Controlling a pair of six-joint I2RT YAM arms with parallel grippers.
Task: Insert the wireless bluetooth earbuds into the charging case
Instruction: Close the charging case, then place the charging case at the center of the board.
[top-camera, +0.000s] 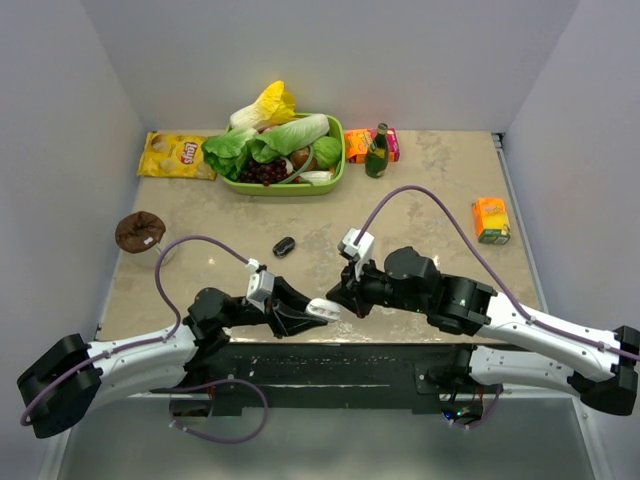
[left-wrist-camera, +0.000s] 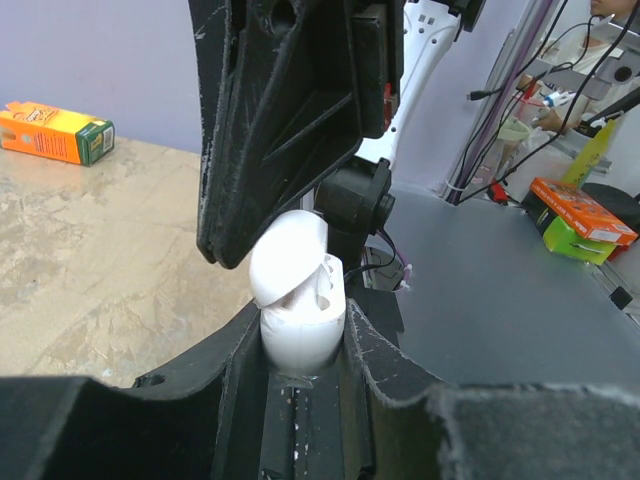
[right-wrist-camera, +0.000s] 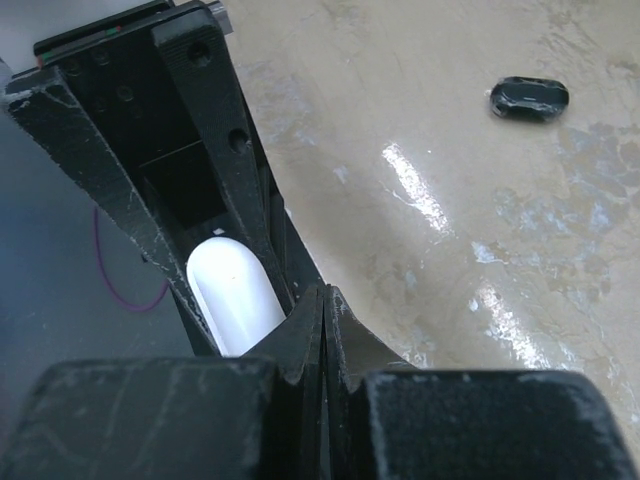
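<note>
Over worktop (top-camera: 430, 190), steady left pincer (top-camera: 308, 314), clamped on charging case (left-wrist-camera: 300, 325), while right pincer (right-wrist-camera: 325, 308), tips together, addresses the lid (left-wrist-camera: 288, 255).

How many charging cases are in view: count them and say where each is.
2. A white case, lid open, is clamped in the left claw; a black case lies on the table farther back. Others may be hidden.

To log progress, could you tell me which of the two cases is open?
The white case in the left gripper: its lid is tipped up. The black case lies shut on the table.
</note>
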